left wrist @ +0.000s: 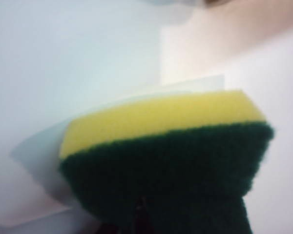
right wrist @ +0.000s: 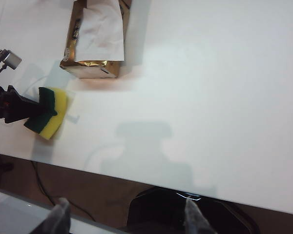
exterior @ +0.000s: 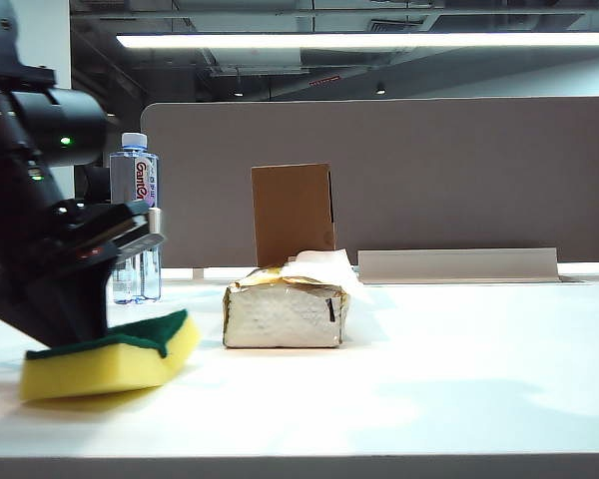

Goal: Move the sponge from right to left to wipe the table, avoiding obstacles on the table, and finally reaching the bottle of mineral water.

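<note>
While tilted, left claw (exterior: pixel 130 334) clamping sponge (exterior: pixel 110 354)

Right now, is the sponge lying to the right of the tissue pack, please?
No, the sponge, held by the left gripper, lies left of the tissue pack.

text: red "Gan…", partly hidden | on: label of bottle of mineral water (exterior: pixel 137 200)

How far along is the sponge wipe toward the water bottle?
Done: the sponge already sits left of the tissue pack and cardboard box. In hand: the left claw is shut on it at the table's left end. Left: reaching the bottle behind. The right claw hangs open, away.
</note>
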Motion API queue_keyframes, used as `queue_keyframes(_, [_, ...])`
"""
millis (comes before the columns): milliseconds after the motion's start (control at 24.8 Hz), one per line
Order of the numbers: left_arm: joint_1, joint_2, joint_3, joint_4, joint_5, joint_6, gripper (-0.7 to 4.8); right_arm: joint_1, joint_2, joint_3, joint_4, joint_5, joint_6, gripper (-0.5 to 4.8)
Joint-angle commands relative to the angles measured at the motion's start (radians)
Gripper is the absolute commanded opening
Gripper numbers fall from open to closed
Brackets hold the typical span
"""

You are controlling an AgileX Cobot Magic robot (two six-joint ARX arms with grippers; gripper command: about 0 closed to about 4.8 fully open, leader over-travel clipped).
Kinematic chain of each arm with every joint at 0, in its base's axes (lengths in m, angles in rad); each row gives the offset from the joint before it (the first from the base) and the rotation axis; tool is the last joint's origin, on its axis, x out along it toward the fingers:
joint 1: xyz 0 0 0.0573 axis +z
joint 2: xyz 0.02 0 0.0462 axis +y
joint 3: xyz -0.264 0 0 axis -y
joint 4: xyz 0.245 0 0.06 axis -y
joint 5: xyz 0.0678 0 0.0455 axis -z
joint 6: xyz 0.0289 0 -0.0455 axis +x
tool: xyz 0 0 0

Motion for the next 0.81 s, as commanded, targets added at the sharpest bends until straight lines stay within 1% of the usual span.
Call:
queue_keyframes(40, [0.021,-0.009,-0.079,-0.093,-0.143,0.027,-0.06,0.019,-0.002,0.008,0.002,-0.027,0.016,3.01])
queue_keyframes(242, [0.055,-0.042,-0.124,-0.098,-0.159,0.045,-0.06,0.023,-0.003,0.008,0.002,-0.076,0.024,3.01])
queue_keyframes(483, [0.22,-0.092,-0.138,-0.154,-0.154,0.113,-0.06,0.066,-0.003,0.008,0.001,-0.093,0.038,3.01])
queue_keyframes(564, [0.273,-0.114,-0.139,-0.164,-0.153,0.121,-0.06,0.082,-0.003,0.008,0.001,-0.098,0.046,3.01])
queue_keyframes(644, [0.345,-0.153,-0.139,-0.166,-0.15,0.121,-0.06,0.095,-0.002,0.008,0.0,-0.115,0.046,3.01])
queue_keyframes(805, [0.371,-0.164,-0.139,-0.174,-0.145,0.122,-0.06,0.095,-0.003,0.008,-0.005,-0.14,0.046,3.01])
